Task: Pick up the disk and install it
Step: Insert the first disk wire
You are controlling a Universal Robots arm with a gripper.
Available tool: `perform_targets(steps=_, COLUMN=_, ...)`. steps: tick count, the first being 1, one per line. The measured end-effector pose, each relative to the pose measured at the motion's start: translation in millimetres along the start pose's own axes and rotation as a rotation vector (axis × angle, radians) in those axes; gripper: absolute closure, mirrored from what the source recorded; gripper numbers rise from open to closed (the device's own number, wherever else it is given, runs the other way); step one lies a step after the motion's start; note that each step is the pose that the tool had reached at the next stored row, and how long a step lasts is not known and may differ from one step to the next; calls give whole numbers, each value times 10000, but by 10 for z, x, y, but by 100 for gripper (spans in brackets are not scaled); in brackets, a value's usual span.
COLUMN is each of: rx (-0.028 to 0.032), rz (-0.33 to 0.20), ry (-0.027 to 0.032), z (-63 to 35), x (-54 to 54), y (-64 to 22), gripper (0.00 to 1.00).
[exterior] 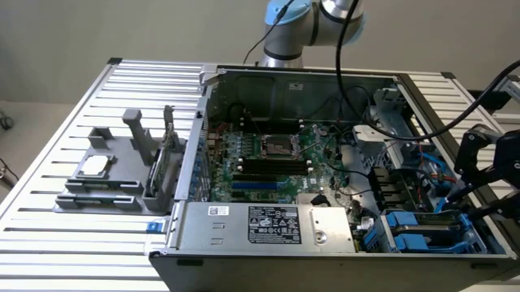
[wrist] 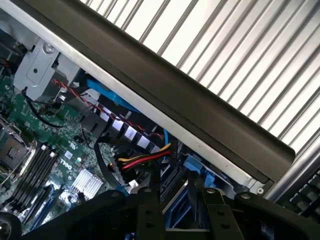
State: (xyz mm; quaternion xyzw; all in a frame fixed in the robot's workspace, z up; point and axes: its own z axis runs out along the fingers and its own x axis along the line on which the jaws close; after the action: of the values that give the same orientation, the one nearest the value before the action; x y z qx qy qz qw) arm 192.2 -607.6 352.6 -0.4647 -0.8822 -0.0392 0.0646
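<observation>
The disk (exterior: pixel 422 221), silver-grey in a blue carrier, lies in the drive bay at the near corner of the open computer case (exterior: pixel 276 82), on the exterior view's right. My black gripper (exterior: pixel 464 204) reaches down onto the disk's end. In the wrist view the two fingers (wrist: pixel 150 210) stand apart with the blue carrier (wrist: pixel 196 167) between and just beyond them, so the gripper (wrist: pixel 182 215) is not yet shut on the disk's width. The lower part of the disk is hidden by the bay and the gripper.
The case wall (wrist: pixel 200 115) runs close beside the gripper. Red, yellow and black cables (wrist: pixel 142 160) lie next to the bay. The silver power-supply box (exterior: pixel 268 225) sits at the case's front, and a grey fixture (exterior: pixel 106 176) holding a small chip stands on the slatted table.
</observation>
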Motion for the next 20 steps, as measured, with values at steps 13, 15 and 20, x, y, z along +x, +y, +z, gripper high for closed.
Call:
perform_targets(steps=13, rx=-132, rz=-18, ry=189, z=60, x=22, y=0, gripper=64)
perform_targets(steps=15, rx=-144, rz=-20, ry=205, z=64, x=24, y=1, gripper=73)
perform_targets(steps=20, rx=-188, rz=-28, ry=185, z=73, x=24, y=3, gripper=79)
